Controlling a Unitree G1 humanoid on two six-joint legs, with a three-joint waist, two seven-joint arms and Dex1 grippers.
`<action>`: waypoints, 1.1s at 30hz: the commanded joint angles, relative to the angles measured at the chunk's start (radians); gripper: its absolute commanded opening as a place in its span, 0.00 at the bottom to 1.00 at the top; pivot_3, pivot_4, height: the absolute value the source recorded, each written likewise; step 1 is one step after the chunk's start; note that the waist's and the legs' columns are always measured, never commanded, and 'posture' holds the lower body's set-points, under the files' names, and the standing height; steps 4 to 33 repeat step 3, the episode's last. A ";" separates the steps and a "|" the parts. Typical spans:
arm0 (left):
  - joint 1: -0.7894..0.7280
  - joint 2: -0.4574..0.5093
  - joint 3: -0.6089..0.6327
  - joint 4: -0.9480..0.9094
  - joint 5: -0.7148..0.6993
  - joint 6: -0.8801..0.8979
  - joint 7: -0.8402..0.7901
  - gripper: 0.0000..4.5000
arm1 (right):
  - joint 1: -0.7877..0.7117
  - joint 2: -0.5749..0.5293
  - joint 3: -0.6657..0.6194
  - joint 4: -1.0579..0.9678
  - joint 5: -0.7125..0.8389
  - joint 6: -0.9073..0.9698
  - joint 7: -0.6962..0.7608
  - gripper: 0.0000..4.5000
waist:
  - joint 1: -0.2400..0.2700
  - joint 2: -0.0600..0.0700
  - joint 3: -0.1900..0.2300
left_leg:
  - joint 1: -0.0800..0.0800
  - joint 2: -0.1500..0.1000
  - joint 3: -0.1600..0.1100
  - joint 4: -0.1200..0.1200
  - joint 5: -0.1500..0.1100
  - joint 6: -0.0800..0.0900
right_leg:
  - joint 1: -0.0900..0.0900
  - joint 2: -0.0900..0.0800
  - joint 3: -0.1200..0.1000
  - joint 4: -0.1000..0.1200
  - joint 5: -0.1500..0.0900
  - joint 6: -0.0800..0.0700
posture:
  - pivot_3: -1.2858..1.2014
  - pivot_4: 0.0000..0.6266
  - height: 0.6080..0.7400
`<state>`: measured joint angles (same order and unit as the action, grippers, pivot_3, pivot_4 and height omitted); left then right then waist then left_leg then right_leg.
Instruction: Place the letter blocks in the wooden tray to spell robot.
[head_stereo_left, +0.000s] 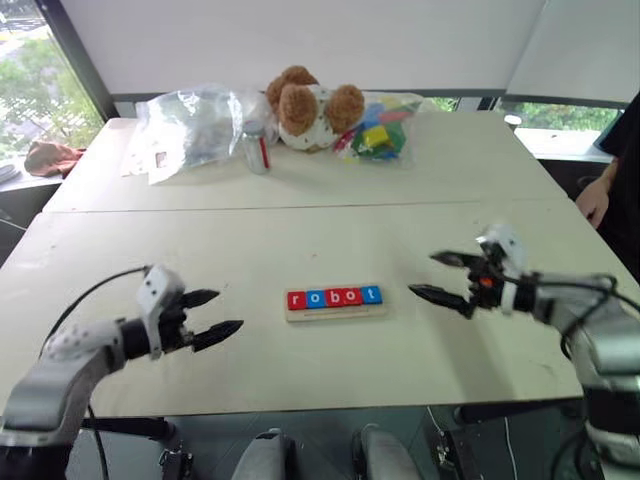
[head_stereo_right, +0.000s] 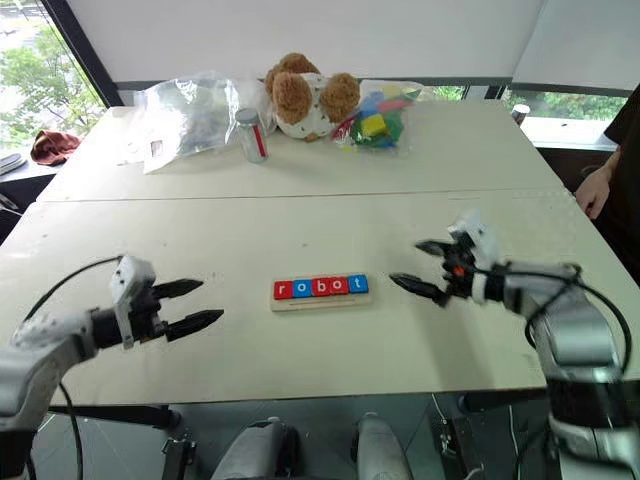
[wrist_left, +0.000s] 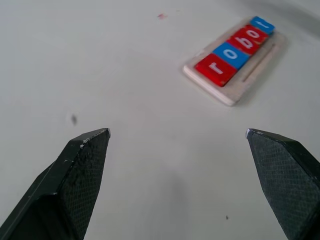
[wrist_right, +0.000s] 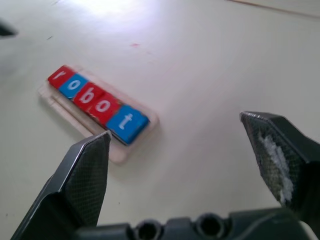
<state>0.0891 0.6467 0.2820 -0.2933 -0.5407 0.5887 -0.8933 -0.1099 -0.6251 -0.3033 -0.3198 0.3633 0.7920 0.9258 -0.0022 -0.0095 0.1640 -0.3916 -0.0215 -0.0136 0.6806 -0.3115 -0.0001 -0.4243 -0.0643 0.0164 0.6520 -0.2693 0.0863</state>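
Observation:
The wooden tray (head_stereo_left: 335, 311) lies in the middle of the near table. In it sit five letter blocks (head_stereo_left: 335, 297) in a row, red, blue, red, red, blue, reading r, o, b, o, t from left to right. My left gripper (head_stereo_left: 212, 315) hovers open to the left of the tray, pointing toward it with nothing between its fingers. On the other side my right gripper (head_stereo_left: 447, 276) is open too, a short way from the tray's t end. The left wrist view has the tray (wrist_left: 227, 92) ahead of the open fingers, and the right wrist view has the letter blocks (wrist_right: 98, 103) ahead too.
At the back of the far table stand a teddy bear (head_stereo_left: 312, 106), a small can (head_stereo_left: 257, 148), a clear plastic bag (head_stereo_left: 190, 127) and a bag of multicoloured toy blocks (head_stereo_left: 380, 131). A person's hand (head_stereo_left: 593, 200) is at the right edge. A seam (head_stereo_left: 300, 208) joins the two tables.

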 joint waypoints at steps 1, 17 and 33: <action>0.032 -0.037 0.060 -0.055 -0.065 -0.002 0.039 1.00 | 0.070 0.027 -0.048 -0.080 0.036 0.002 -0.079 0.99 | -0.001 0.000 0.000 | 0.000 0.000 0.000 0.000 0.000 0.000 | 0.000 0.000 0.000 0.000 0.000 0.000 | 0.52 0.24 1.00; 0.048 -0.050 0.070 -0.044 -0.072 -0.010 0.047 1.00 | 0.087 0.037 -0.054 -0.072 0.042 -0.017 -0.109 0.99 | -0.003 0.000 0.000 | 0.001 0.000 0.001 0.001 0.000 0.000 | 0.001 0.000 0.001 0.000 0.002 -0.001 | 0.52 0.24 1.00; 0.048 -0.050 0.070 -0.044 -0.072 -0.010 0.047 1.00 | 0.087 0.037 -0.054 -0.072 0.042 -0.017 -0.109 0.99 | -0.003 0.000 0.000 | 0.001 0.000 0.001 0.001 0.000 0.000 | 0.001 0.000 0.001 0.000 0.002 -0.001 | 0.52 0.24 1.00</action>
